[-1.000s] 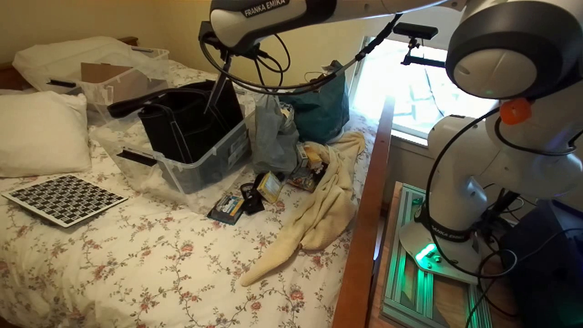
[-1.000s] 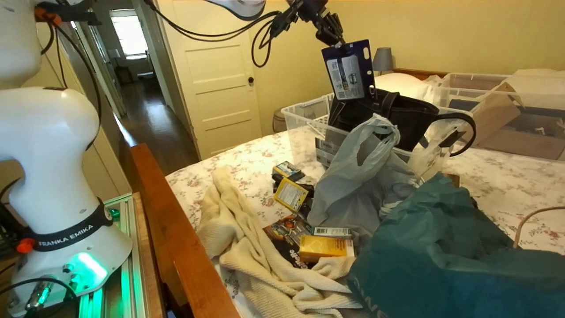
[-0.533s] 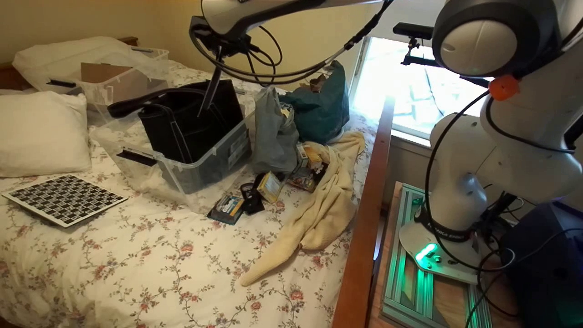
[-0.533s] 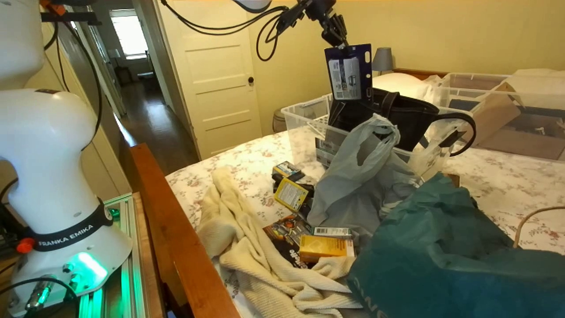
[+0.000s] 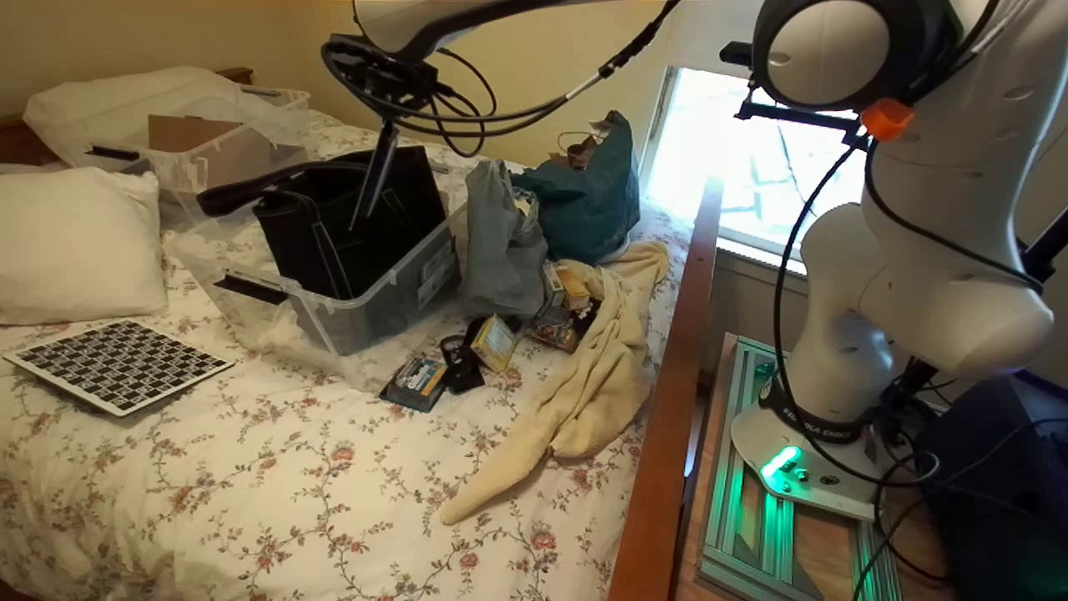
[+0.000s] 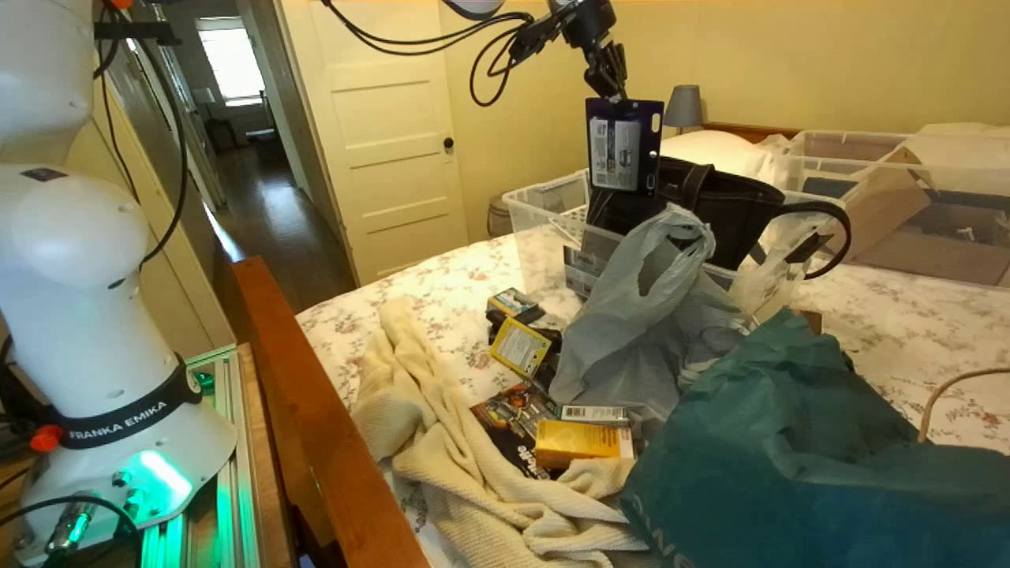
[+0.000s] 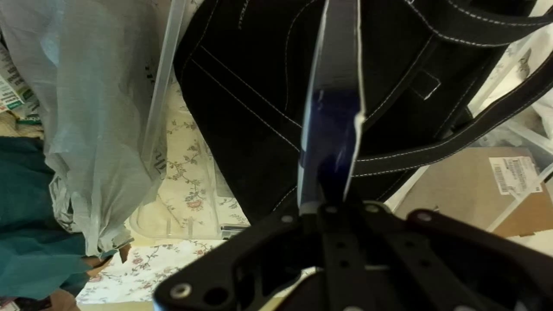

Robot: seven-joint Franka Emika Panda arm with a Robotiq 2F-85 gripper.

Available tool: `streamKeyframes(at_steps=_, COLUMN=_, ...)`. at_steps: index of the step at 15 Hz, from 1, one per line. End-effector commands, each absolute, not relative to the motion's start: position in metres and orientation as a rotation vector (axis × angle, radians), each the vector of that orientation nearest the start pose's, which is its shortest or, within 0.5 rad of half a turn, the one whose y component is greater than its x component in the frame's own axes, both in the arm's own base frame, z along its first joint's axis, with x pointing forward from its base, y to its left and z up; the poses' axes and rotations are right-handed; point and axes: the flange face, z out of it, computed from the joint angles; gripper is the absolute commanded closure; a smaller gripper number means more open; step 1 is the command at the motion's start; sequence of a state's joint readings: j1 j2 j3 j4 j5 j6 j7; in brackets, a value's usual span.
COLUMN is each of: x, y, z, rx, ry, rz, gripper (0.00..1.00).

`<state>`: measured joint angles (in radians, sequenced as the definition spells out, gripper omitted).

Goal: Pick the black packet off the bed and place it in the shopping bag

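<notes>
The dark packet [image 6: 623, 150] is held over the shopping bag [image 5: 380, 238].
By the gripper [image 6: 618, 97], clamped on its upper edge, the packet is suspended a little tilted; whether its lower edge is inside the bag cannot be told. The shopping bag is contained in a clear bin [image 5: 400, 292] on the bed [image 5: 334, 501]. Just beside one bin edge a grey plastic bag [image 5: 501, 250] is placed; near the bed's wooden edge [image 5: 677, 376] a cream blanket [image 5: 601, 376] is laid.
</notes>
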<state>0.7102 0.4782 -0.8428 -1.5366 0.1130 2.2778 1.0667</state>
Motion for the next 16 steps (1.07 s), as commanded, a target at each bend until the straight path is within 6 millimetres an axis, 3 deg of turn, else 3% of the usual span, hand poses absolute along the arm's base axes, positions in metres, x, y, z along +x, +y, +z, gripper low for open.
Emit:
streamKeyframes(at_steps=1, x=0.714, y=0.010, z=0.500, rx=-2.578, ry=1.718, rz=-0.735, gripper=0.99)
streamKeyframes(at_steps=11, x=0.714, y=0.005, z=0.495, rx=-2.574, ry=1.710, rz=-0.731, gripper=0.99)
streamKeyframes(at_steps=16, x=0.728, y=-0.003, z=0.476, rx=-2.629, ry=1.729, rz=-0.659, gripper=0.99)
